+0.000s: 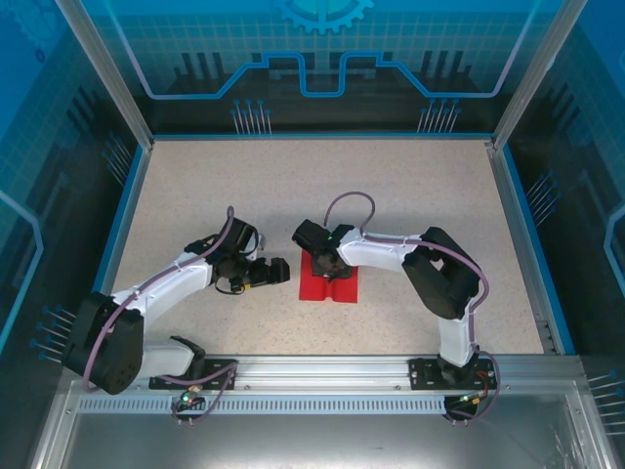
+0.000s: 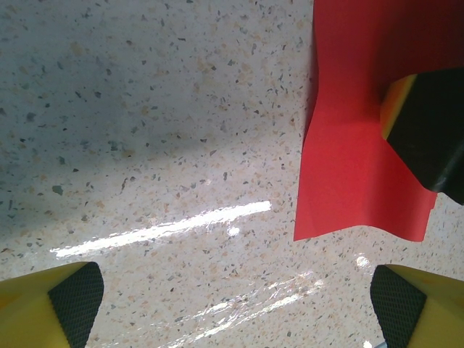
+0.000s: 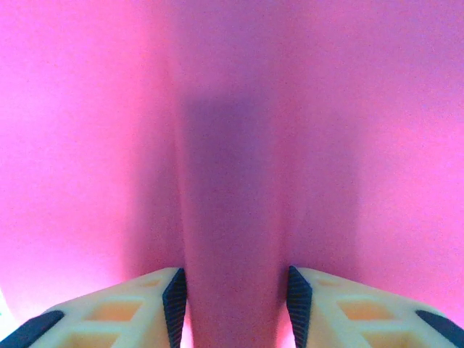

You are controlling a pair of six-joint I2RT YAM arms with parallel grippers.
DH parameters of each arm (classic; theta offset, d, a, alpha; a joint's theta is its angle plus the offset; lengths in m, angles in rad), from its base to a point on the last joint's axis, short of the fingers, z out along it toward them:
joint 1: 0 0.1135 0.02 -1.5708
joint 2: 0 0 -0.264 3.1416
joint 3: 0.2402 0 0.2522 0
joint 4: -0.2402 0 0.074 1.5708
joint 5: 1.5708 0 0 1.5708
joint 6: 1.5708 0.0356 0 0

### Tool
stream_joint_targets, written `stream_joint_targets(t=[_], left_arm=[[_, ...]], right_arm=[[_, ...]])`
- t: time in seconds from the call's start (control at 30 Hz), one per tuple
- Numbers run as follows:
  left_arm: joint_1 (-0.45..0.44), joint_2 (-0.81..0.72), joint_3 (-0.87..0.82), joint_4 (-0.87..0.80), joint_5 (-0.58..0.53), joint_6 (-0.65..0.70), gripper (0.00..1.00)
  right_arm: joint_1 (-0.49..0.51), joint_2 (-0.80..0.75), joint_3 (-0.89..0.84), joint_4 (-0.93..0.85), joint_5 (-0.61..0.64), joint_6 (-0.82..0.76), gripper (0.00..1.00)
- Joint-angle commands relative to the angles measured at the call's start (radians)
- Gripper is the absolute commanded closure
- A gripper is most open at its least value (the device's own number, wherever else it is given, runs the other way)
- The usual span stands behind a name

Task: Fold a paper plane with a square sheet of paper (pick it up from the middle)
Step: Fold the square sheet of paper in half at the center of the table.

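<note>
1. The paper (image 1: 330,286) lies on the tabletop (image 1: 391,186), its middle humped into a ridge and both sides sloping down to the surface.
2. The right gripper (image 1: 327,266) stands on the paper's middle. In the right wrist view its fingers (image 3: 174,304) are part open, closing on the ridge of paper (image 3: 232,145), which rises between them.
3. In the left wrist view the paper (image 2: 348,167) bends upward toward one right finger (image 2: 428,123) resting on it. The paper's near corner lies flat.
4. The left gripper (image 1: 280,271) sits just left of the paper, apart from it and pointing at it. Its fingers (image 2: 72,297) are released, spread wide over bare speckled tabletop.
5. The right arm (image 1: 439,278) reaches in from the paper's right.
</note>
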Motion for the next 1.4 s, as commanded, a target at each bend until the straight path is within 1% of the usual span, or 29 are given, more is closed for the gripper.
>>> stream_joint_targets(t=[0.0, 0.17, 0.4, 0.63, 0.83, 0.93, 1.07, 1.17, 1.23, 1.37], left_arm=[[0.007, -0.019, 0.007, -0.021, 0.012, 0.001, 0.01], [0.007, -0.026, 0.008, -0.024, 0.010, -0.003, 0.01], [0.006, -0.056, 0.027, -0.057, -0.013, 0.001, 0.01], [0.023, -0.160, 0.080, -0.163, -0.071, 0.005, 0.01], [0.053, -0.240, 0.132, -0.224, -0.054, 0.001, 0.01], [0.053, -0.224, 0.138, -0.198, -0.008, -0.019, 0.01], [0.052, -0.173, 0.127, -0.112, 0.070, -0.057, 0.01], [0.045, -0.132, 0.119, -0.041, 0.106, -0.092, 0.05], [0.031, -0.103, 0.121, -0.006, 0.102, -0.106, 0.07], [-0.017, -0.037, 0.130, 0.079, 0.105, -0.148, 0.08]], right_arm=[[0.003, -0.059, -0.021, 0.006, 0.030, -0.010, 0.58], [0.006, -0.102, -0.051, 0.043, 0.025, -0.021, 0.65], [0.016, -0.152, -0.036, 0.072, -0.001, -0.051, 0.67], [0.014, -0.267, -0.076, 0.245, -0.150, -0.074, 0.68], [-0.044, -0.370, -0.249, 0.491, -0.328, -0.008, 0.69], [-0.073, -0.382, -0.339, 0.607, -0.393, 0.018, 0.69], [-0.115, -0.364, -0.459, 0.756, -0.498, 0.046, 0.69], [-0.148, -0.366, -0.513, 0.788, -0.542, 0.032, 0.68], [-0.166, -0.374, -0.544, 0.800, -0.561, 0.018, 0.68], [-0.196, -0.367, -0.564, 0.789, -0.615, -0.041, 0.66]])
